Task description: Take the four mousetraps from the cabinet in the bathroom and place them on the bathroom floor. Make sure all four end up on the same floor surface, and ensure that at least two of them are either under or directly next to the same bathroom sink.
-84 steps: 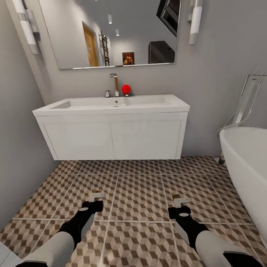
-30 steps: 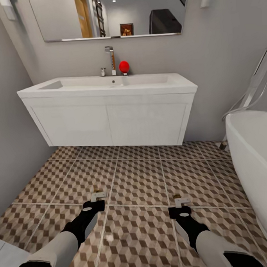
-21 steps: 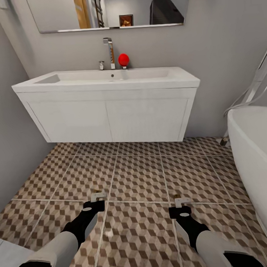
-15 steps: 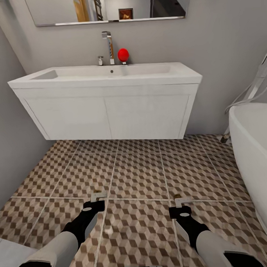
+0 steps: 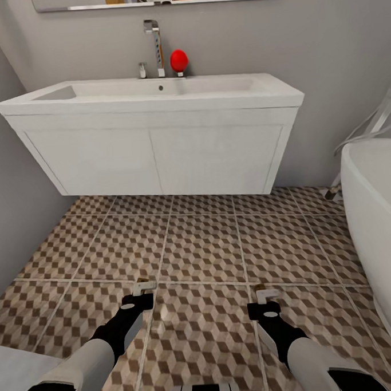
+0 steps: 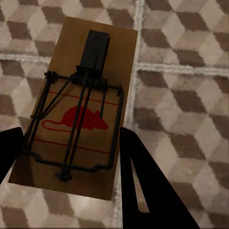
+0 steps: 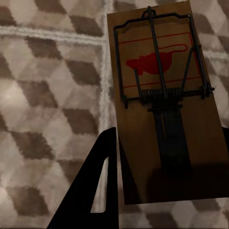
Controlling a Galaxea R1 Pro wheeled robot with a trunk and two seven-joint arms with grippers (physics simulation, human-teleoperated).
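My left gripper [image 5: 143,290] is shut on a tan mousetrap [image 5: 144,286], held flat low over the bathroom floor [image 5: 201,247]. In the left wrist view this mousetrap [image 6: 76,109] shows its wire spring and red mouse mark between the dark fingers [image 6: 143,191]. My right gripper [image 5: 264,295] is shut on a second mousetrap [image 5: 265,292]. The right wrist view looks down on that mousetrap [image 7: 162,105] above the cube-pattern tiles. Straight ahead is the bathroom sink [image 5: 155,88] with its chrome tap [image 5: 153,46], on a white wall-hung vanity [image 5: 153,157]. The cabinet is out of view.
A white bathtub [image 5: 377,209] curves in at the right, with chrome pipes [image 5: 364,132] behind it. A grey wall [image 5: 9,188] closes the left side. A red ball-shaped object [image 5: 178,60] stands beside the tap. Open tiled floor lies between me and the vanity.
The whole view has moved closer to the sink and tilted down, so the mirror has mostly slid off the top. Both arms hold the same pose with their mousetraps.
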